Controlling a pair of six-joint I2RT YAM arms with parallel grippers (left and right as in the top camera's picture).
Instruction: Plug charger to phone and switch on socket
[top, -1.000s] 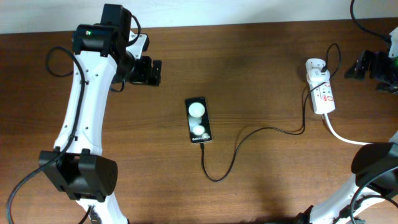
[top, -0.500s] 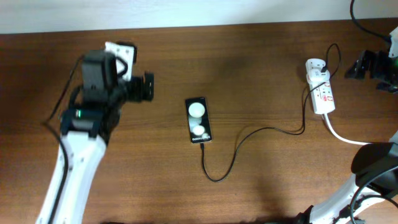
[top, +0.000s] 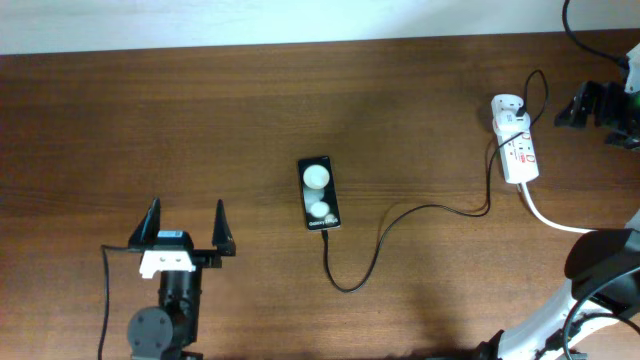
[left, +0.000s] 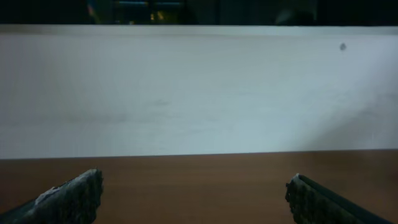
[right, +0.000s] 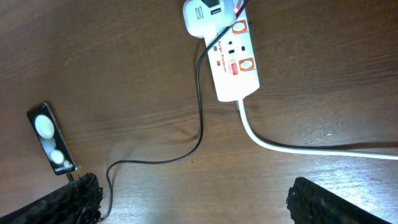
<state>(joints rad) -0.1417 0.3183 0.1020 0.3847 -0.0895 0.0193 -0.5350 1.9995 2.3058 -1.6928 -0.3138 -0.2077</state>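
Note:
The black phone (top: 319, 193) lies flat mid-table, its screen showing two white blobs; it also shows in the right wrist view (right: 51, 138). The thin black charger cable (top: 400, 215) meets the phone's near end, loops, and runs to the white adapter (top: 508, 108) plugged into the white socket strip (top: 520, 155). The right wrist view shows the socket (right: 235, 65), the adapter (right: 205, 14) and the cable (right: 200, 93). My left gripper (top: 186, 225) is open and empty at the front left, far from the phone; in its wrist view (left: 194, 196) nothing is between the fingers. My right gripper (top: 572, 108) is open and empty (right: 196, 199), right of the socket.
The socket's thick white cord (top: 548, 218) runs off to the right, also in the right wrist view (right: 298, 146). A pale wall (left: 199, 93) stands beyond the table's far edge. My right arm's base (top: 600, 255) is at the front right.
My left arm has swung away from the spot left of the phone and pulled back to the front left, gripper open. Phone, cable, socket and right arm have not moved.

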